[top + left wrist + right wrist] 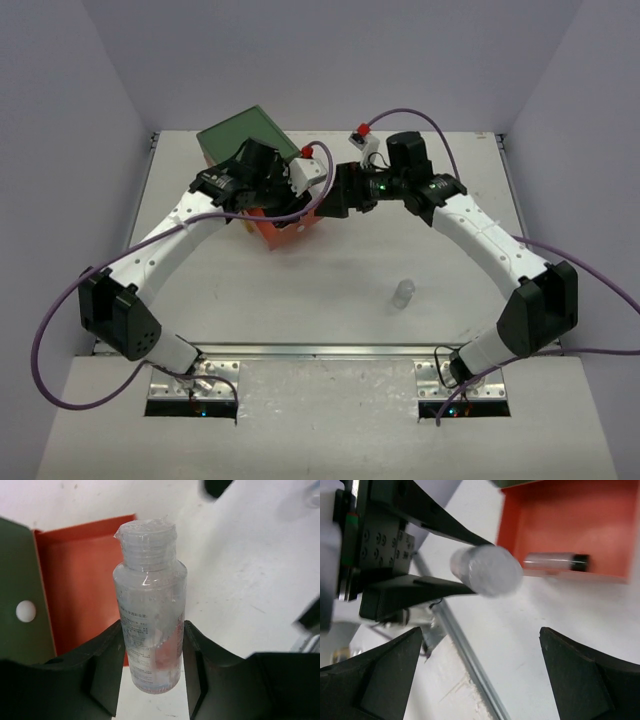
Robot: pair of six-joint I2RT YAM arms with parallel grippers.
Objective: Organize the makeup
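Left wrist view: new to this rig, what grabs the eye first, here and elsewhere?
A clear plastic bottle with a ribbed cap fills the view, clamped in the left tool, the open orange drawer behind it. In the right wrist view, the right tool gapes open, and a slim dark-capped tube lies in that drawer.

No text can be read: the fine print on the front of the bottle (150, 605) is too small

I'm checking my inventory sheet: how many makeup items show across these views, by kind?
Clear bottles: 2 (held bottle, loose bottle)
Tubes: 1 (dark-capped tube in the orange drawer)
Total: 3
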